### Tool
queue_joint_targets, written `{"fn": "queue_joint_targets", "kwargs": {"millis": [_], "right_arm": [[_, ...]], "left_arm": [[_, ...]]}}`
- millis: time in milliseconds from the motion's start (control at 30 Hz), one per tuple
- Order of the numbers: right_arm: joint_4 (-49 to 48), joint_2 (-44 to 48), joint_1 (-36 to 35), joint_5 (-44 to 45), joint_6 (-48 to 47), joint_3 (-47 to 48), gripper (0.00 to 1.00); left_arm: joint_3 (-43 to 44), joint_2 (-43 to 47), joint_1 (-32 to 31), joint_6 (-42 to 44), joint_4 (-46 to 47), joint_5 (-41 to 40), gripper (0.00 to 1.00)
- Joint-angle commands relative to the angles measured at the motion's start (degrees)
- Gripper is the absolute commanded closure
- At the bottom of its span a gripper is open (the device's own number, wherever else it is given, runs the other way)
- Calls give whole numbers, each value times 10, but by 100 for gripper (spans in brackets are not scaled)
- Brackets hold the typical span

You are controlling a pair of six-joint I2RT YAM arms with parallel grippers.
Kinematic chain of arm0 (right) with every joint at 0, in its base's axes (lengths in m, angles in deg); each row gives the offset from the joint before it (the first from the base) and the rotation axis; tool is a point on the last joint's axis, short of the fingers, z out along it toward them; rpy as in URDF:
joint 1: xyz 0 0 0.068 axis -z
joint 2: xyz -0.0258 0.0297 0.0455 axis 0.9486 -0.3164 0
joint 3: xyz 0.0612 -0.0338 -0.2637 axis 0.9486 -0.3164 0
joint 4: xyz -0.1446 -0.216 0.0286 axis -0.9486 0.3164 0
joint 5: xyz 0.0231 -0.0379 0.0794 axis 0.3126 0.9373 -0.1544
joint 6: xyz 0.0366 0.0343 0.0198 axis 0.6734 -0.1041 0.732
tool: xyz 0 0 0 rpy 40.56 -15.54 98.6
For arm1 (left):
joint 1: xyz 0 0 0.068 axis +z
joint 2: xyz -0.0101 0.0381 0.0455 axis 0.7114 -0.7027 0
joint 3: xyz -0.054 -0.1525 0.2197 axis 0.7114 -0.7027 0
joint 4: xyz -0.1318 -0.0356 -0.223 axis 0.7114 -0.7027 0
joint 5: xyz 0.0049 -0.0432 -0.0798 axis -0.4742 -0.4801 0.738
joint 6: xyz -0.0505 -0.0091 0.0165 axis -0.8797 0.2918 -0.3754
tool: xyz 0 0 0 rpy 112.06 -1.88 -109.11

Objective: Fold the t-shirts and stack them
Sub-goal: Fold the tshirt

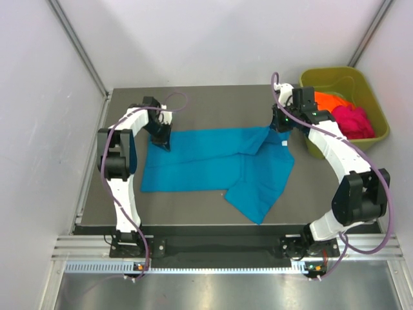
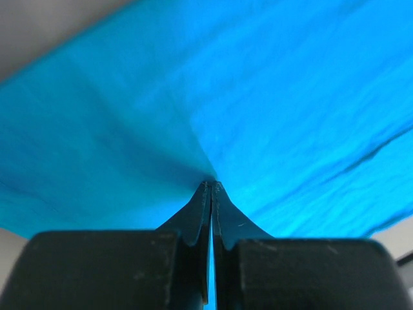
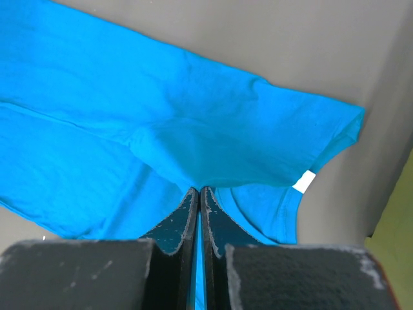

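Observation:
A teal-blue t-shirt (image 1: 213,165) lies spread across the dark table, partly folded, one part hanging toward the front right. My left gripper (image 1: 162,142) is shut on its far left edge; the left wrist view shows cloth (image 2: 271,97) pinched between the fingertips (image 2: 212,186). My right gripper (image 1: 276,126) is shut on the shirt's far right edge; the right wrist view shows the cloth (image 3: 161,116) pinched at the tips (image 3: 199,191) and the white neck label (image 3: 303,181). An orange t-shirt (image 1: 329,101) and a magenta-pink t-shirt (image 1: 353,121) lie in the tub.
An olive-green plastic tub (image 1: 316,79) stands at the table's far right corner, close to my right arm. Grey walls enclose the table on the left, back and right. The table's front edge runs along a metal rail (image 1: 213,248).

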Motion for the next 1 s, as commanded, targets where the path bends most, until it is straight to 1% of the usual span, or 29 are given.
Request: {"fn": "queue_joint_targets", "kwargs": {"millis": [0,200,467,767,967], "right_arm": [[-24,-5,-8,-12,10,23,100],[-30,-31,-10,-16,10,41,100],[-20,-67,-11,-27,8,78,100],[-21,-57,-11,-17,11,60,100],[-31,-76,-11,-5,11,62,100]], "left_arm": [[19,11,4,14,-51,9,99],[5,3,4,1,-57,3,100],[13,-9,3,1,-79,-14,100],[26,-22,3,5,-83,-14,100],[33,-26,4,2,-87,-13,100]]}}
